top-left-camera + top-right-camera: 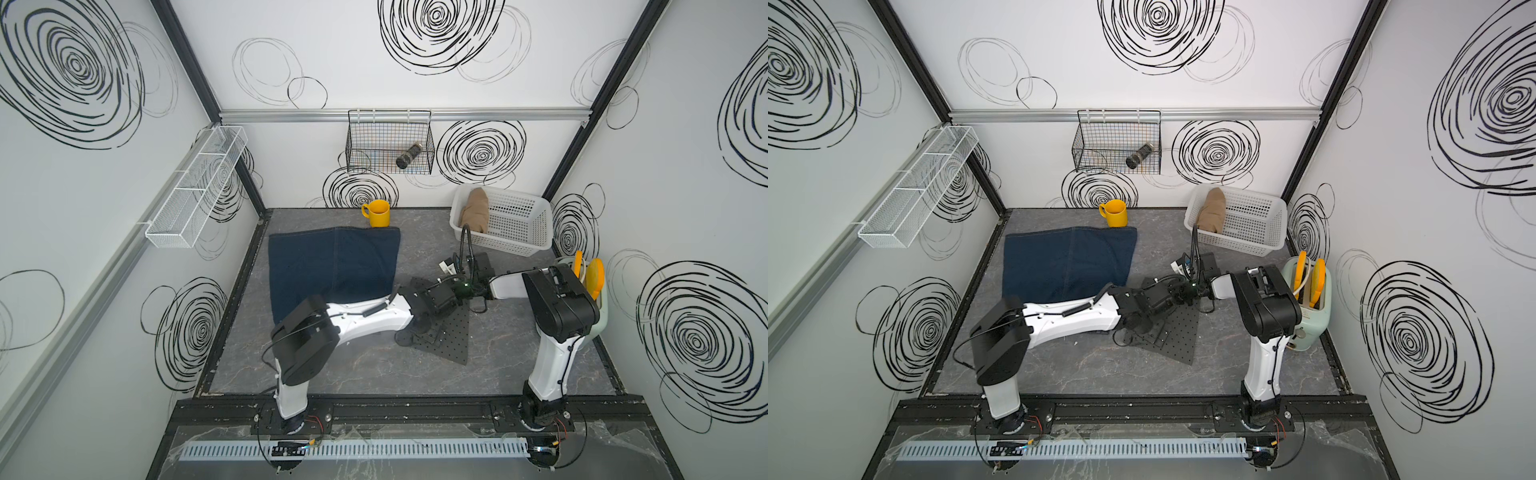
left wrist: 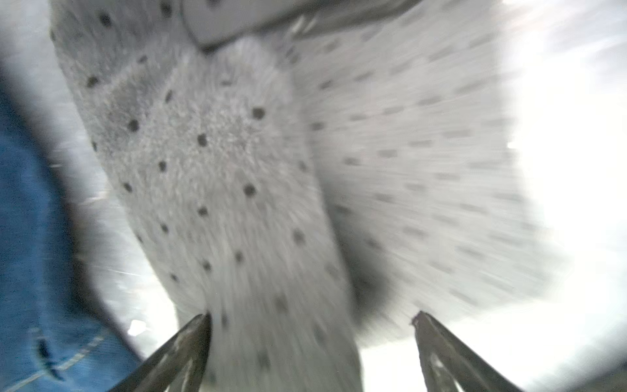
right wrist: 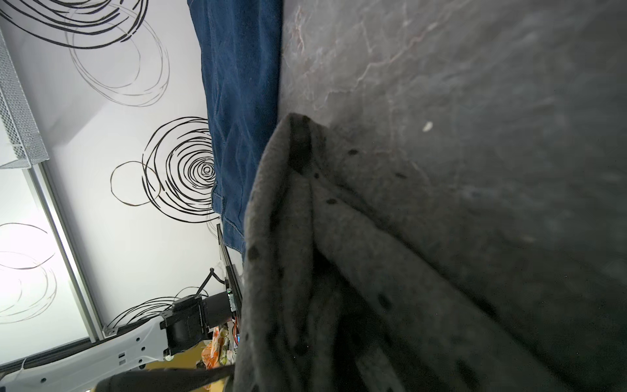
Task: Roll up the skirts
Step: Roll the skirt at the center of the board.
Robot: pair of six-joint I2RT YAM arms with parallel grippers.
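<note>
Gaping wide, left gripper (image 2: 312,317) has the dotted skirt (image 2: 217,163) straight ahead between its tips; right gripper's hold can't be told

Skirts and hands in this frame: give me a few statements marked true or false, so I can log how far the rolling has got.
1. The tan skirt lies rolled in the white basket. True.
2. The denim skirt is rolled up. False: it lies spread flat on the table.
3. The left hand is open. True.
4. The yellow mug stands in the basket. False: it stands on the table at the denim skirt's far edge.
5. The dotted grey skirt is in the basket. False: it lies on the table, partly under the arms.
</note>
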